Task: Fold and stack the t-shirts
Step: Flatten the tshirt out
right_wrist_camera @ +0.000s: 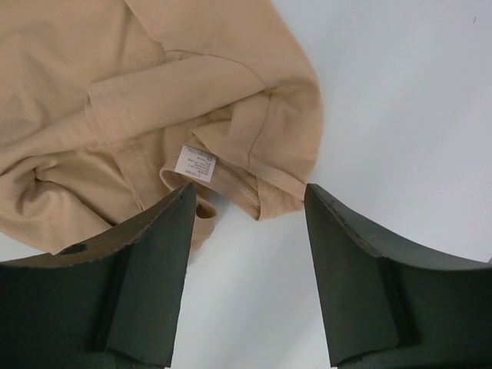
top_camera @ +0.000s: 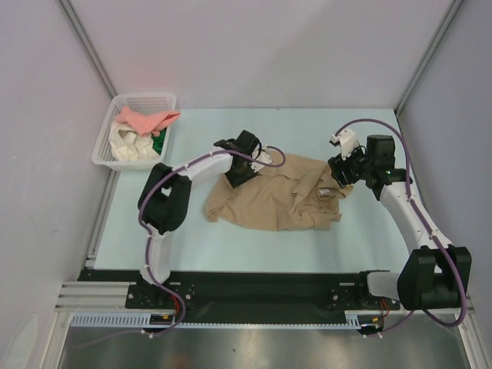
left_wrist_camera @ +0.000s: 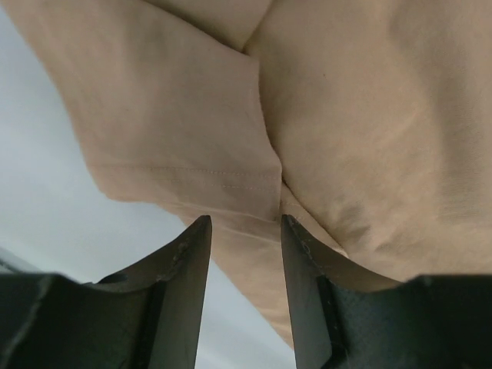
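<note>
Surface: pale green tabletop (top_camera: 231, 246).
Visible: small white label (right_wrist_camera: 194, 163), ten o'clock of my right gripper (right_wrist_camera: 250, 191), unreadable.
Shirt: tan cloth t-shirt (top_camera: 277, 196), crumpled.
Jaws: right and left gripper (left_wrist_camera: 244, 223) both apart.

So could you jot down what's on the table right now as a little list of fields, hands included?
Tan t-shirt: crumpled, unfolded, mid-table
Left hand: open, at the shirt's far-left part
Right hand: open, over the shirt's right edge by its label
Basket: far left corner, holds pink shirt, cream cloth, green cloth
Stack: none visible
</note>
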{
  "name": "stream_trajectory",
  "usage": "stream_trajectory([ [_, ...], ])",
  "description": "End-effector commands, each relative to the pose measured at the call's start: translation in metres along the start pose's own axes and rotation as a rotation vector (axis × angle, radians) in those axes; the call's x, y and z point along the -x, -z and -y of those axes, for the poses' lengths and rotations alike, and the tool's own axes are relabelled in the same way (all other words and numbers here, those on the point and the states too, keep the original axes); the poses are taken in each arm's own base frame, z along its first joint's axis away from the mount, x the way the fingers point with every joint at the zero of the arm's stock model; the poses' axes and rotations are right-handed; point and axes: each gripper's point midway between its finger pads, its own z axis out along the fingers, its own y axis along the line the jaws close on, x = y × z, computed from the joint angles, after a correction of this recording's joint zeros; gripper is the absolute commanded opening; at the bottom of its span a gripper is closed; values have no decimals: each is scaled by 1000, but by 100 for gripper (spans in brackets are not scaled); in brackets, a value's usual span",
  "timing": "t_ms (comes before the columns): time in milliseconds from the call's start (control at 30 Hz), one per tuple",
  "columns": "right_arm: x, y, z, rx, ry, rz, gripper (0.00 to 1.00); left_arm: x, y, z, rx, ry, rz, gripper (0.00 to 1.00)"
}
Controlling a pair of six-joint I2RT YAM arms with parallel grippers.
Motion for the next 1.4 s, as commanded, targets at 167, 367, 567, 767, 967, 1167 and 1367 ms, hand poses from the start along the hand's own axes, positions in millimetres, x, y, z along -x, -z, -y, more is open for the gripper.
stream_trajectory([
  [167, 10, 2, -1, 4, -11, 25, 64, 10, 9, -6, 3, -31, 21, 46],
  [367, 6, 0, 0, 2, -10, 12, 64, 11, 5, -5, -9, -33, 15, 45],
  [567, 4, -2, 1, -4, -5, 10, 64, 16, -6, -8, -7, -41, 7, 44],
  [767, 2, -1, 0, -6, -2, 6, 64, 22, -13, -10, -10, -44, -7, 33],
  [967, -5, 0, -1, -14, -3, -1, 64, 18, -2, -10, -17, -41, -1, 17],
  [1167, -6, -1, -1, -17, -12, 6, 64, 16, 13, -8, -32, -43, 21, 0],
  [1367, -8, 2, 8, -49, 14, -10, 64, 42, 71, -47, 95, 65, 207, 1],
])
